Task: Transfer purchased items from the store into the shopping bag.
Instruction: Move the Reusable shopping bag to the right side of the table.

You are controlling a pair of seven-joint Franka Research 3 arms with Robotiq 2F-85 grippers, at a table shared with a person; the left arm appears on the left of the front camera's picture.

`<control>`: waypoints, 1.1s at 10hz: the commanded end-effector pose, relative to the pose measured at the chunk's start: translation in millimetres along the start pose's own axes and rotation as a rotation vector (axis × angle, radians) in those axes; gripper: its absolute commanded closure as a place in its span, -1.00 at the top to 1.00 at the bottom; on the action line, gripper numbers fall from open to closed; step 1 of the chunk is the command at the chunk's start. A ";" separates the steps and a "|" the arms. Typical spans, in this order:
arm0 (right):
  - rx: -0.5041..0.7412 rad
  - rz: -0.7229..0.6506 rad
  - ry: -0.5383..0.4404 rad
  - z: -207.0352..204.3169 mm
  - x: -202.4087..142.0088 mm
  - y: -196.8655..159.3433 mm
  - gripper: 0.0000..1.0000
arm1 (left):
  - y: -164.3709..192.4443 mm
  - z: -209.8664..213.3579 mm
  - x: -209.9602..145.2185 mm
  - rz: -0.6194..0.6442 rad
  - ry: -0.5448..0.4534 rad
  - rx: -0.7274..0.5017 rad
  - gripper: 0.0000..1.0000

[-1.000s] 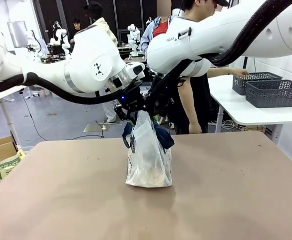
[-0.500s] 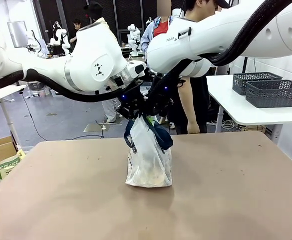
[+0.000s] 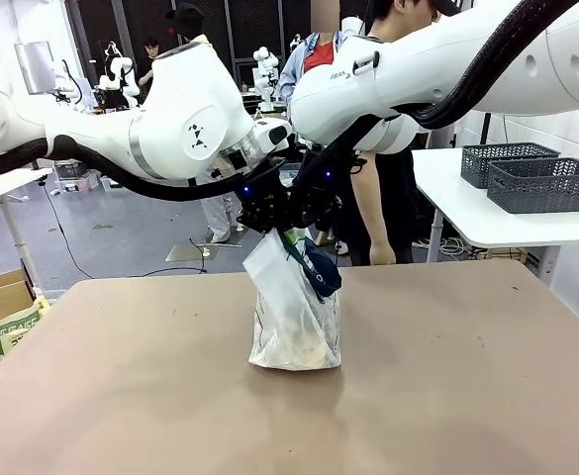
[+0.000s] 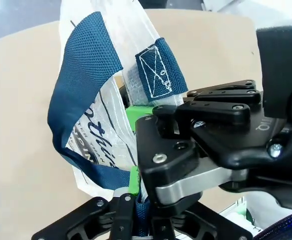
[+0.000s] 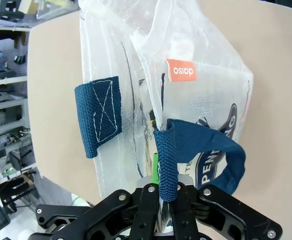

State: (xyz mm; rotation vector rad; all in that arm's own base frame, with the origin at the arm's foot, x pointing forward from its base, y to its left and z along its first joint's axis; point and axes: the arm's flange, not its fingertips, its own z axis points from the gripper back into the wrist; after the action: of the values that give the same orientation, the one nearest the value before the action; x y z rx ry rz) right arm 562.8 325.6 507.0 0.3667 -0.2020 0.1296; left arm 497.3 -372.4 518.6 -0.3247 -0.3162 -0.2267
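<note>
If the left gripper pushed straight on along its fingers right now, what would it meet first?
The bag itself: the left gripper is already shut on its top edge and blue handle, so it would press straight into the plastic, then probably the table behind it, though depth is unclear.

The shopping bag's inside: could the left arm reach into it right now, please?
Probably not: the left gripper is shut on the shopping bag at its top, and the right gripper pinches the top too, so the mouth looks closed.

Two dark mesh baskets (image 3: 531,176) sit on a white side table (image 3: 467,213) beside a standing person (image 3: 383,213).
</note>
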 end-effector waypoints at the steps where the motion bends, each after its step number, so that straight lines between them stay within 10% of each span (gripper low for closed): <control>1: 0.031 0.019 0.000 4.4 5.2 -4.5 -1.00 | 2.3 0.2 -2.5 0.000 -0.006 0.026 -1.00; 7: 0.084 0.087 -0.013 9.7 2.3 -10.8 -1.00 | -0.5 0.0 -0.2 -0.001 0.000 0.000 -1.00; 11: 0.162 0.079 -0.065 25.2 -6.1 -38.1 0.56 | -0.5 0.0 -0.2 -0.001 0.000 0.000 -1.00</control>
State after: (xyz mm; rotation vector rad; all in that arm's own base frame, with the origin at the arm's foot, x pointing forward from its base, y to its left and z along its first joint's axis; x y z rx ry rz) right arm 572.6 296.5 523.7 0.4790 -0.2523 0.2058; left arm 497.6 -373.7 518.1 -0.3251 -0.3165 -0.2288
